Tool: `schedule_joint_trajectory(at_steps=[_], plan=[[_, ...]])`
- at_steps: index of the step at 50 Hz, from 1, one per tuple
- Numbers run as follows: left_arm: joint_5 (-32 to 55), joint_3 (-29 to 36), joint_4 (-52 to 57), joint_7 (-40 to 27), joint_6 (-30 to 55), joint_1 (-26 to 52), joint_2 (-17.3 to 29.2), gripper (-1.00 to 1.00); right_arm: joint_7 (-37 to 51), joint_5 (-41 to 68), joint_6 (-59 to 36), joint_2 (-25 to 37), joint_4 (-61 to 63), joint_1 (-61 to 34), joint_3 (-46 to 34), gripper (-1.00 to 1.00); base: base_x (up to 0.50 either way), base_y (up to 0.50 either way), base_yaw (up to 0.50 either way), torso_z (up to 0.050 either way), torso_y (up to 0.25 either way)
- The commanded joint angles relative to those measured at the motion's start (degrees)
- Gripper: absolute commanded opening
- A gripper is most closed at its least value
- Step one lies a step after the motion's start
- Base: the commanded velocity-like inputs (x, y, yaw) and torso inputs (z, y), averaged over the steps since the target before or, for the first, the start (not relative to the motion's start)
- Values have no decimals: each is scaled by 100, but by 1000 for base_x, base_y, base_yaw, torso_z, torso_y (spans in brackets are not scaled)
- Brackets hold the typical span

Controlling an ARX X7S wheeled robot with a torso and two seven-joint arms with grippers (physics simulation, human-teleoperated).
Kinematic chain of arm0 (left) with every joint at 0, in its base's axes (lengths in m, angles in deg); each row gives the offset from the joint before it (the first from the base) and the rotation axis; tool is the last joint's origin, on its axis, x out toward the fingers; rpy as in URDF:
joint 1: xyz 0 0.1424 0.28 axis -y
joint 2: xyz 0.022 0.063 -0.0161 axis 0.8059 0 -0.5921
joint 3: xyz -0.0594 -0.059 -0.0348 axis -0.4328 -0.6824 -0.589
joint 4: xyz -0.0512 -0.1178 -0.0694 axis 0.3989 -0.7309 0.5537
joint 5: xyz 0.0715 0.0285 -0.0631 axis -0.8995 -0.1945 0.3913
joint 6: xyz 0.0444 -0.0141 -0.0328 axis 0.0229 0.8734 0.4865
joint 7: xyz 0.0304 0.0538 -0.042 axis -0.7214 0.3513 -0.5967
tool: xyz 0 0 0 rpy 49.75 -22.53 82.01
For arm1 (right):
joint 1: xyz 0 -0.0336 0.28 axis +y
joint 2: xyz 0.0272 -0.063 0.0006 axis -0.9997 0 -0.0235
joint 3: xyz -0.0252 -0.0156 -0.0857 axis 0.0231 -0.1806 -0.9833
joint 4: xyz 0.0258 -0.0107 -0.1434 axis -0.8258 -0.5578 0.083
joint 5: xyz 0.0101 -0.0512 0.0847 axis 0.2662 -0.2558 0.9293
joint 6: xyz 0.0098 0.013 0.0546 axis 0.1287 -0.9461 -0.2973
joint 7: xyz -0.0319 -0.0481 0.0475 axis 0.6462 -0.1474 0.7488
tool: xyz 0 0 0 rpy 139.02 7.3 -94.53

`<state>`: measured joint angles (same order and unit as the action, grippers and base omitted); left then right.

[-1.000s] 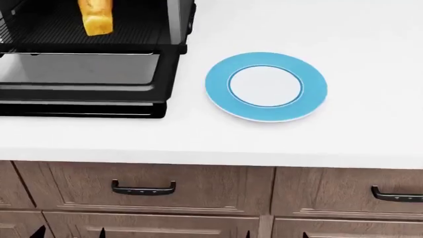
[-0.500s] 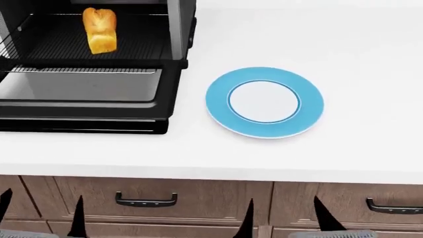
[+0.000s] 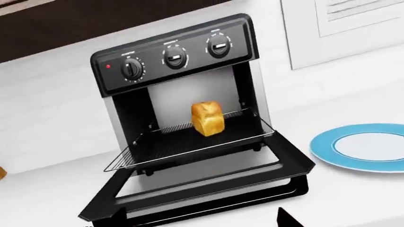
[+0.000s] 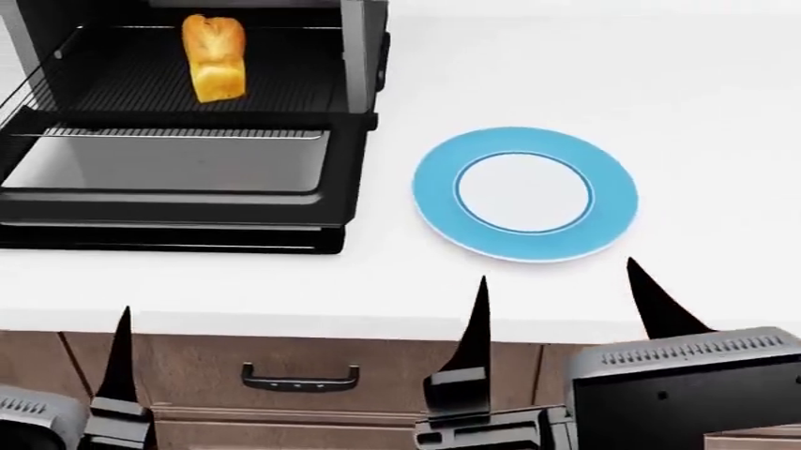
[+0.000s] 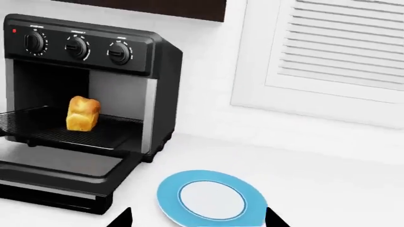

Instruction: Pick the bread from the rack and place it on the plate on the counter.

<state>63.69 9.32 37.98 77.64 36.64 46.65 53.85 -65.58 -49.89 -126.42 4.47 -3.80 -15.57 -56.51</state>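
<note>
The bread [image 4: 216, 56] stands on the wire rack [image 4: 150, 94] inside the open black oven at the back left. It also shows in the left wrist view [image 3: 208, 118] and the right wrist view [image 5: 83, 113]. The blue-rimmed plate [image 4: 526, 194] lies empty on the white counter [image 4: 375, 281], right of the oven door. My right gripper [image 4: 557, 281] is open and empty at the counter's front edge, just in front of the plate [image 5: 208, 198]. My left gripper [image 3: 198, 220] is open and empty in front of the oven door; one of its fingers [image 4: 122, 352] shows low left.
The oven door [image 4: 163, 164] lies folded down flat on the counter ahead of the rack. The oven's control knobs [image 3: 175, 59] sit above the opening. Wood drawers with dark handles [image 4: 300, 380] run below the counter edge. A louvred white panel [image 5: 341, 42] is on the back wall.
Both grippers have risen from the bottom edge of the head view to the counter's front edge. The head view has tilted, so more of the oven cavity and the whole bread show.
</note>
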Motion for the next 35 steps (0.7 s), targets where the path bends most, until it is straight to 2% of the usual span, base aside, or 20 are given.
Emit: schedule_joint_trajectory(at_steps=[1, 4, 8, 22, 28, 35], plan=[[-895, 136, 505, 768, 650, 409, -292, 100, 1948, 2618, -507, 1001, 425, -902, 317, 100, 0, 500, 0, 50, 0], [-1920, 176, 504, 1609, 561, 384, -745, 100, 2308, 3082, -401, 1177, 411, -993, 289, 100, 0, 500, 0, 50, 2], [-2575, 167, 500, 2167, 472, 384, -1043, 100, 2610, 3486, -348, 1317, 399, -1142, 265, 100, 0, 500, 0, 50, 0], [-2794, 189, 506, 2310, 463, 431, -1076, 100, 3138, 4104, -405, 1506, 352, -1588, 136, 100, 0, 498, 0, 50, 2], [-2852, 263, 506, 2329, 493, 439, -1076, 100, 3605, 4662, -449, 1696, 418, -2040, 33, 100, 20, 0, 0, 50, 1], [-2826, 226, 506, 2340, 481, 481, -1078, 100, 4343, 5405, -77, 2141, 417, -2432, -299, 100, 384, 0, 0, 50, 2]])
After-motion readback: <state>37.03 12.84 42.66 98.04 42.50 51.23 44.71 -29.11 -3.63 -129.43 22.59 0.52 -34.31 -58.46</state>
